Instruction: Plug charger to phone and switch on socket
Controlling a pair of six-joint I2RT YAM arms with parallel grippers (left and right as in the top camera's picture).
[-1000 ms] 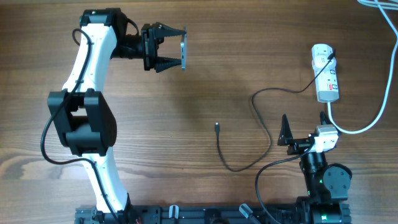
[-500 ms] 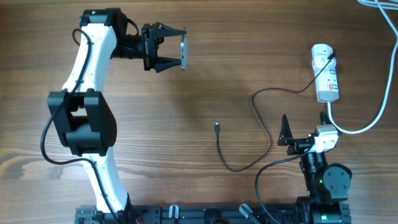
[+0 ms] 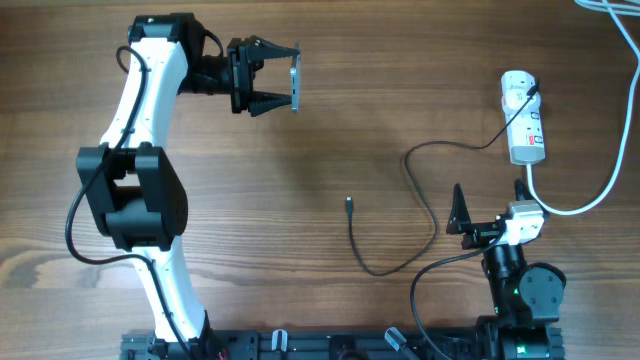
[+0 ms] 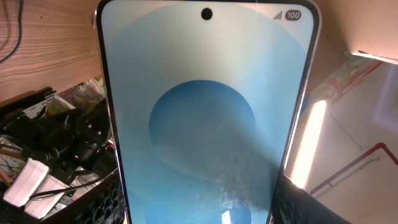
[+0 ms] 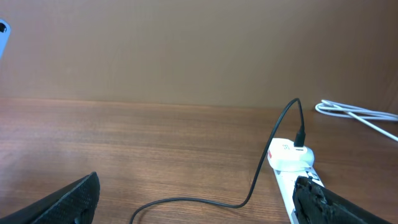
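My left gripper (image 3: 283, 80) is shut on the phone (image 3: 296, 80) and holds it on edge above the far left of the table. In the left wrist view the phone's teal-blue screen (image 4: 205, 124) fills the frame between my fingers (image 4: 102, 199). The socket (image 3: 525, 120) lies at the far right with a plug in its far end. The charger's black cable (image 3: 432, 215) curls from that plug to its loose connector tip (image 3: 348, 203) at mid-table. My right gripper (image 3: 490, 203) is open and empty, just in front of the socket (image 5: 292, 158).
The socket's thick white cord (image 3: 600, 190) loops right and runs off the far right corner; it also shows in the right wrist view (image 5: 357, 113). The arm bases stand at the near edge. Bare wooden table (image 3: 400, 80) lies between the arms.
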